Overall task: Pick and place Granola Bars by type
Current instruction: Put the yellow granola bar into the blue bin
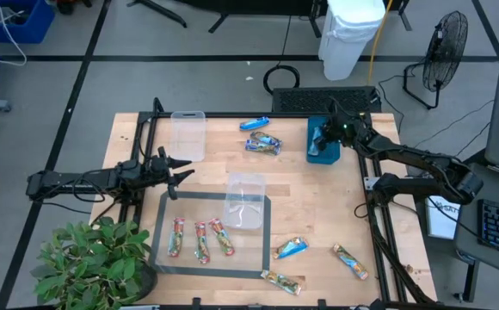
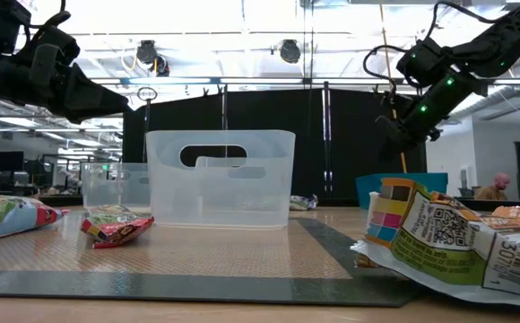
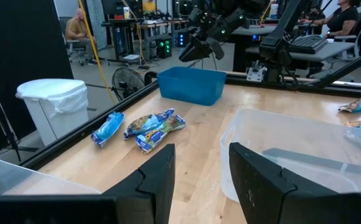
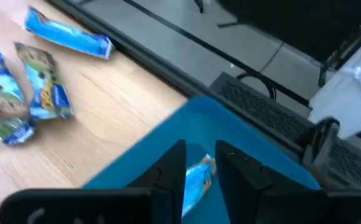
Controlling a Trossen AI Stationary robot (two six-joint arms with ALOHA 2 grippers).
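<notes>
Shiny bars, near edge: three granola bars [image 1: 310, 263] lie loose at about 5 o'clock on the wooden table [image 1: 301, 198].
Red bars: three red-and-green bars [image 1: 200, 238] lie side by side on the grey mat [image 1: 165, 258], at 7 o'clock.
Clear tub: one clear tub [image 1: 244, 201] sits on the mat's far corner, mid table.
Left gripper: left gripper [image 1: 181, 170] hangs at 9 o'clock, jaws apart, nothing in them.
Far bars: more bars [image 1: 261, 138] lie at 12 o'clock, one blue, two tan.
Blue bin: teal bin [image 1: 317, 155] sits at 1 o'clock.
Right gripper: right gripper [image 4: 199, 168] hangs right over the bin, jaws a bit apart; a blue bar [image 4: 196, 180] lies in the bin just below.
Do it well: I think it should open wide, then lift straight up so the bar stays put.
</notes>
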